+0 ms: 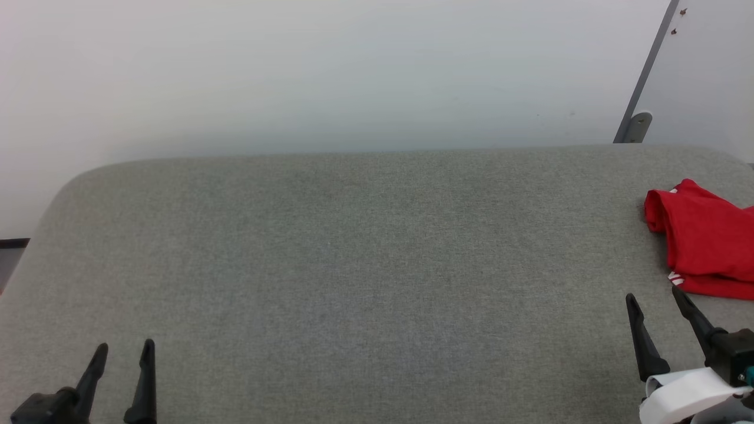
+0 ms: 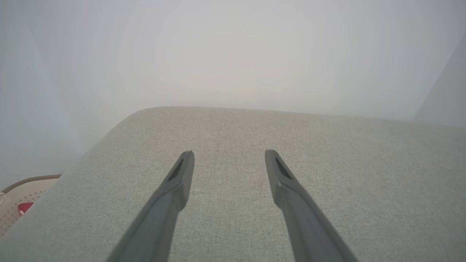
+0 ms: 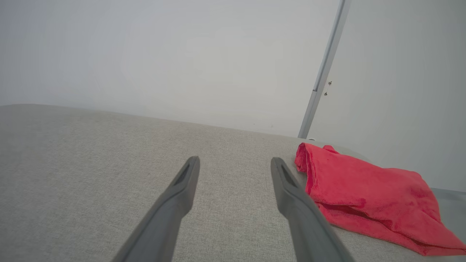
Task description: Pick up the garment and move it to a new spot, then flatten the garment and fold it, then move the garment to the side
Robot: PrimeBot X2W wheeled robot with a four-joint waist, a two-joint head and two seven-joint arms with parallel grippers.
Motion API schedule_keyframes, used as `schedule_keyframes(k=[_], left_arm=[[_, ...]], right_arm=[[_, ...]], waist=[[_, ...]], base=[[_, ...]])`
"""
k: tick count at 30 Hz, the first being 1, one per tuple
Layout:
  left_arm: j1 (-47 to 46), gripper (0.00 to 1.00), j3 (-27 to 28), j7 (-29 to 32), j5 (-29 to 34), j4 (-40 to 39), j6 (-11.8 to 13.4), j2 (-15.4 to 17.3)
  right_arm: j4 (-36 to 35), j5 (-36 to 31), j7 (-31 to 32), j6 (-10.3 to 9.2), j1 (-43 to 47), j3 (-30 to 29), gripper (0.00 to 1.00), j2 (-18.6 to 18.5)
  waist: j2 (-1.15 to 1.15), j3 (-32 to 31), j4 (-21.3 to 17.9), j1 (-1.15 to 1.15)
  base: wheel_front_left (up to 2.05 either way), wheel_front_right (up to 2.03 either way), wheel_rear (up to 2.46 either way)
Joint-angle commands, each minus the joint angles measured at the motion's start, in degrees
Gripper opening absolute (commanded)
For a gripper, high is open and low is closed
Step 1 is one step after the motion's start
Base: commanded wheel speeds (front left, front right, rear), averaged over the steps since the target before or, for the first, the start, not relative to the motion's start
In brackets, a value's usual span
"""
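The garment, red and folded into a compact pile, lies at the far right of the grey fabric surface; a bit of white trim shows at its near edge. In the right wrist view the garment sits just right of my fingers. My right gripper stands open a short way in front of the garment, apart from it, holding nothing. At the lower left my left gripper is open too, empty over bare fabric. The same spread shows for the left gripper and right gripper in their wrist views.
A pale wall rises behind the surface's rounded far edge. A grey metal post leans at the back right. Beyond the surface's left corner a beige perforated object with a red patch sits lower down.
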Motion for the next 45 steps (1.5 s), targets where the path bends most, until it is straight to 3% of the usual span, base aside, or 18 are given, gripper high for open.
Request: schedule_keyframes(k=[1, 20, 21, 24, 45], left_arm=[[0.34, 1.0, -0.18, 0.04, -0.6, 0.04, -0.2, 0.14], [0.44, 1.0, 1.45, 0.04, -1.17, -2.13, -0.23, -0.28], [0.09, 0.0, 1.55, 0.01, -1.28, -2.15, 0.0, -0.34], [0.54, 0.0, 1.15, 0.11, -1.47, -0.7, 0.01, -1.71], [-2.39, 0.0, 1.29, 5.95, -20.03, -0.72, -0.04, -5.52]], right_arm=[[-0.09, -0.07, -0.23, -0.12, 0.88, -0.25, 1.0, 0.2], [-1.04, -0.8, -0.23, -0.12, 1.22, 1.13, 1.0, 0.38], [-0.86, -0.48, 0.0, 0.0, 0.57, 1.06, 0.0, 0.24], [0.57, -0.32, 0.27, 0.0, 1.25, 1.22, 0.0, 1.07], [-0.69, 22.07, 6.04, -0.02, 0.66, -1.54, 0.0, 3.94]], waist=[[0.0, 0.02, -0.03, 0.0], [0.0, 0.07, 0.11, 0.0], [0.0, 0.07, 0.11, 0.0], [0.0, 0.07, 0.12, 0.0], [0.0, 0.42, 0.56, 0.0]], base=[[0.0, 0.0, 0.0], [0.0, 0.0, 0.0], [0.0, 0.0, 0.0], [0.0, 0.0, 0.0], [0.0, 0.0, 0.0]])
